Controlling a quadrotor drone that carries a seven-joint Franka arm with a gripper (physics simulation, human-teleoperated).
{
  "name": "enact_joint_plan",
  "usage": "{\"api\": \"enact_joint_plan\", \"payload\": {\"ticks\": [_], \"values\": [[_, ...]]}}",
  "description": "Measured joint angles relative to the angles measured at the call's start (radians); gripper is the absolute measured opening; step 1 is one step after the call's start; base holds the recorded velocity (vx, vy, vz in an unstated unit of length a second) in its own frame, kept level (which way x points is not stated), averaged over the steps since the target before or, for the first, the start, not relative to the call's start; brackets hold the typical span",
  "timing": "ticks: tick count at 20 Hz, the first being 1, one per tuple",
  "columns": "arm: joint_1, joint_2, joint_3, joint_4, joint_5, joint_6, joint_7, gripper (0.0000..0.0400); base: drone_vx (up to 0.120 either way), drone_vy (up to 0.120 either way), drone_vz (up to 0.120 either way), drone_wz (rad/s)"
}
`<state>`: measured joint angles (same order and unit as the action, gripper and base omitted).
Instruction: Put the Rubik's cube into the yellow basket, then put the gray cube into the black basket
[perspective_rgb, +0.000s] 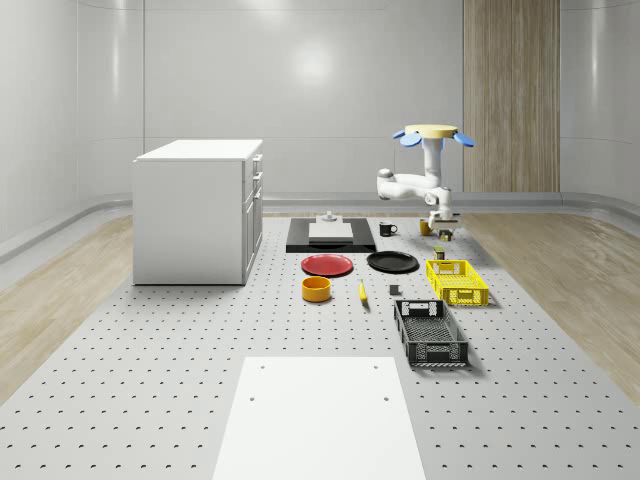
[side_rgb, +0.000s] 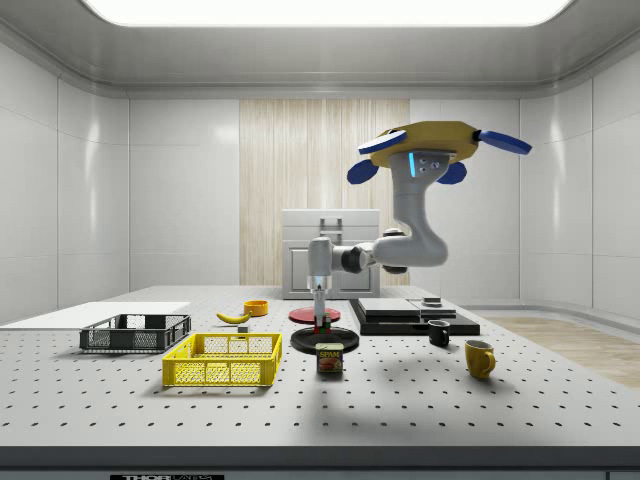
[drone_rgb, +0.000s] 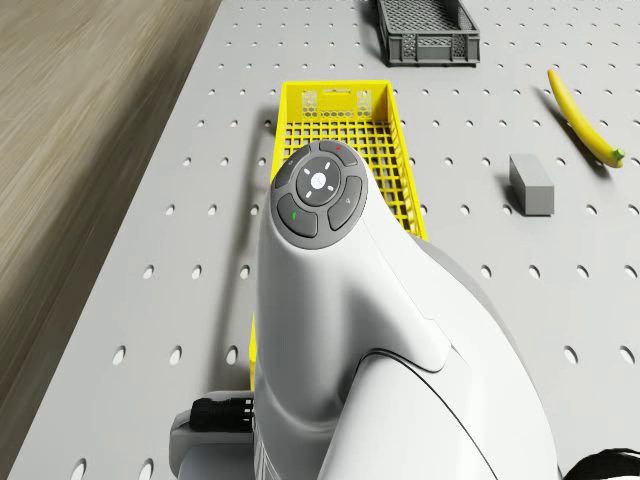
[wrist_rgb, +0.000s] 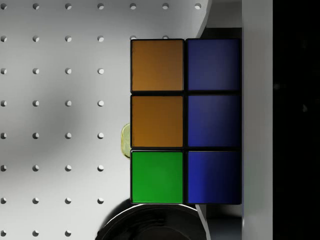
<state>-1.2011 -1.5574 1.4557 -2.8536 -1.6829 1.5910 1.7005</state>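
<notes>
Rubik's cube (wrist_rgb: 185, 121) clamped in the gripper (side_rgb: 320, 326), lifted above the table (perspective_rgb: 150, 380) just beyond the yellow basket (perspective_rgb: 457, 281). Nearer than that basket: black basket (perspective_rgb: 430, 332), gray cube (drone_rgb: 531, 184) beside. Drone (side_rgb: 432, 150) hovering beyond.

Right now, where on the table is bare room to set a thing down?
Free: the table between cabinet and white sheet, and beside the sheet on the whole-scene view's left. Crowded: from red plate to yellow basket and black basket; the drone hovers by the yellow basket, gripper holding the Rubik's cube.
</notes>
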Motion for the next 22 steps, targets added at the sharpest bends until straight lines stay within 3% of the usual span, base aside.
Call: {"api": "enact_joint_plan", "payload": {"ticks": [5,22], "values": [[-0.001,-0.006,0.001,0.0,0.002,0.005,0.001,0.0325,0.12,-0.048,0.0,0.0],[-0.002,-0.021,0.002,0.0,0.008,0.019,0.002,0.0325,0.12,0.0,0.0,0.0]]}}
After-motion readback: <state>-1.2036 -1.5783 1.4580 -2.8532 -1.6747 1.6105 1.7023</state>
